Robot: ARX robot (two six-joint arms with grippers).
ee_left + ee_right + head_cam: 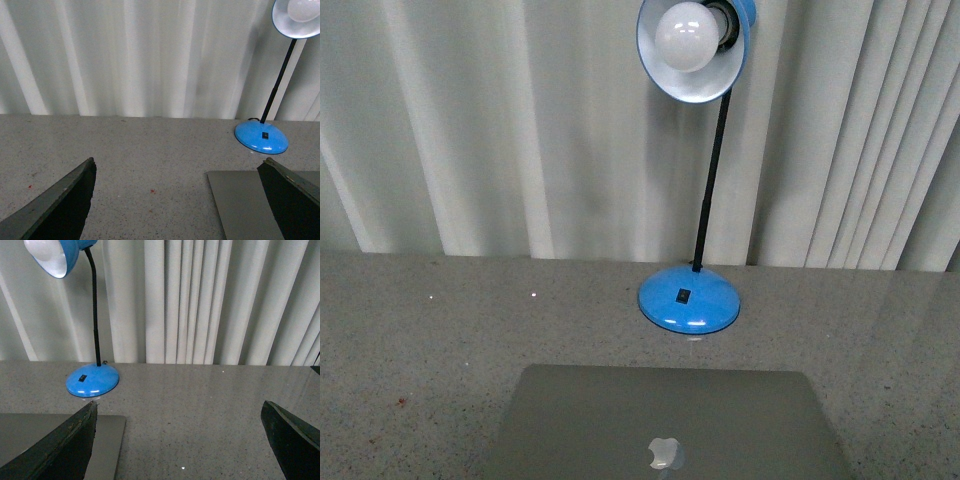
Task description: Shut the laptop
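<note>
The silver-grey laptop point(670, 415) lies at the near edge of the front view. Its lid is down flat, the shiny apple logo point(665, 453) faces up, and no keys or screen show. Neither gripper appears in the front view. My left gripper point(177, 200) is open above the table, and a corner of the laptop lid point(242, 205) runs under one of its dark fingers point(295, 200). My right gripper point(177, 440) is also open, with the laptop's other far corner point(107, 442) beside one finger point(55, 450). Nothing sits between either pair of jaws.
A blue desk lamp stands behind the laptop, with its base point(689, 299) on the speckled grey tabletop point(430, 340) and its shade point(693, 45) overhead. The lamp base also shows in both wrist views point(261, 137) point(93, 380). White curtains point(470, 120) close off the back.
</note>
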